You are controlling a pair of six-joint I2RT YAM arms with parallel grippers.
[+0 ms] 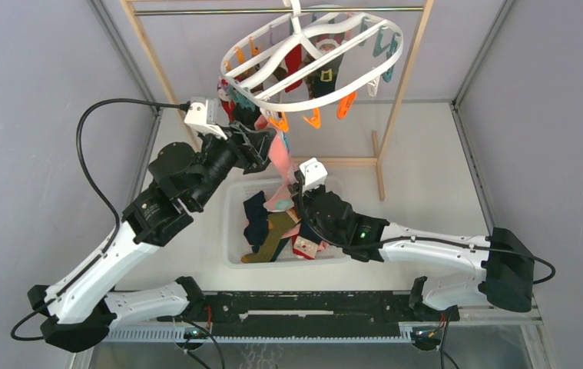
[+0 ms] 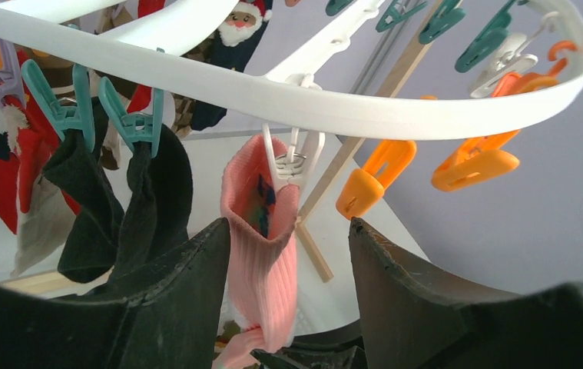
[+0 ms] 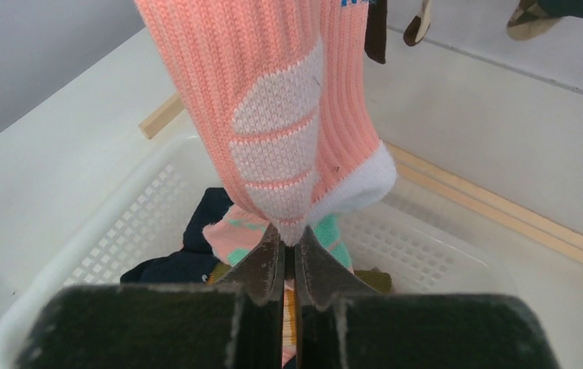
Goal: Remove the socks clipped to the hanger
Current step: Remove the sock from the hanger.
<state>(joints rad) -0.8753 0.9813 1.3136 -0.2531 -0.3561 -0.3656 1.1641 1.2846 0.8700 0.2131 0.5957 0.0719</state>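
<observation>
The salmon pink sock (image 2: 261, 231) hangs clipped to the hanger (image 2: 349, 108), left jaws released around its upper part, right jaws clenched on its lower end.

White mesh basket (image 1: 234, 223) on white table (image 1: 426, 184), wooden rack frame (image 1: 408, 77) behind

The hanger (image 2: 349, 108) hangs just above the left tool (image 2: 288, 231). A sock (image 2: 265, 261) clipped to its rim drops between that tool's spread fingers. The sock's toe is nipped in the right tool (image 3: 288, 250), directly over the basket (image 3: 104, 238) of loose socks (image 1: 273, 231) on the tabletop (image 1: 426, 177).
</observation>
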